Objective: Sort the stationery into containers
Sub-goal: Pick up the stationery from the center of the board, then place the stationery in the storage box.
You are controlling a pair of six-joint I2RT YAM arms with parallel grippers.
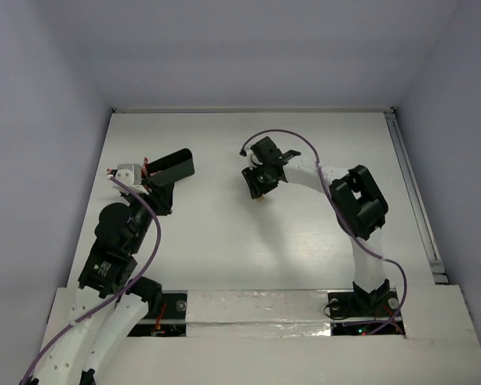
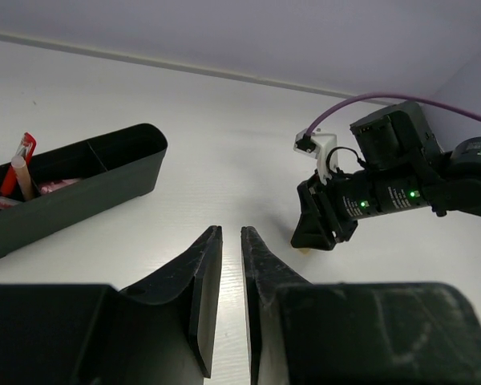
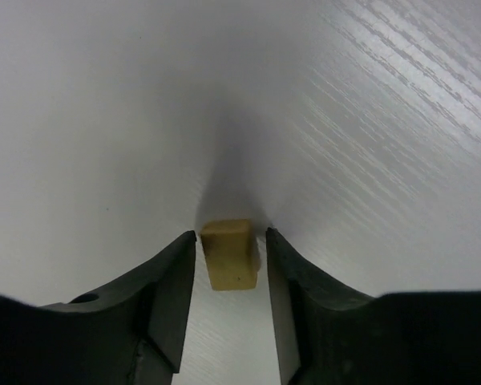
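Note:
A small beige eraser block lies on the white table between the fingers of my right gripper. The jaws are open round it, with a thin gap on each side. From above, the right gripper points down at mid-table. The long black box lies at the left and holds red pens and a pink piece; it also shows in the top view. My left gripper is empty on the near side of the box, its jaws closed to a narrow slit. It faces the right gripper.
White table with walls at the back and both sides. A metal rail runs along the right edge. A purple cable loops over the right arm. The left arm rises from the near left.

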